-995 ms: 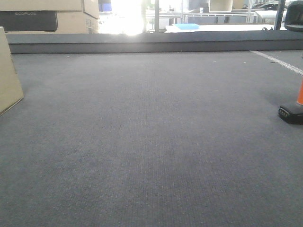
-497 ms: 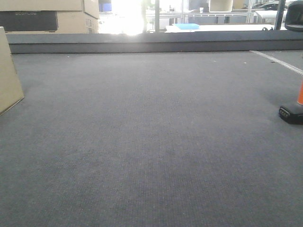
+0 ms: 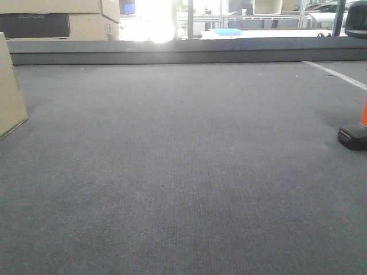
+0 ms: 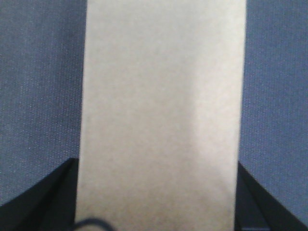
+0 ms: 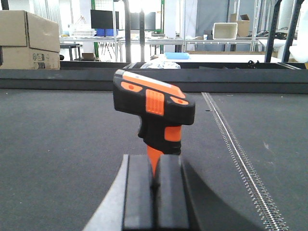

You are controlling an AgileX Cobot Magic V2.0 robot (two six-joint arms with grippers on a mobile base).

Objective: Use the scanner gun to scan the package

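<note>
At the nine o'clock edge of the front view, the package (image 3: 10, 86) showed only a tan slice, its right edge leaning a little. Pale cartons (image 3: 86, 23) were stacked far back at eleven o'clock, beyond the grey table (image 3: 183, 172). In the left wrist view the package ran from twelve to six o'clock. The left gripper (image 4: 156, 197) was clamped on it, with one dark finger (image 4: 43, 197) against its side at seven o'clock and the other at five. At three o'clock in the front view sat the black foot of the scanner (image 3: 353, 136). In the right wrist view the right gripper (image 5: 155, 187) was closed on the scanner's orange handle at six o'clock. The scanner's head stood upright above the fingers (image 5: 138, 192), nose toward nine o'clock.
</note>
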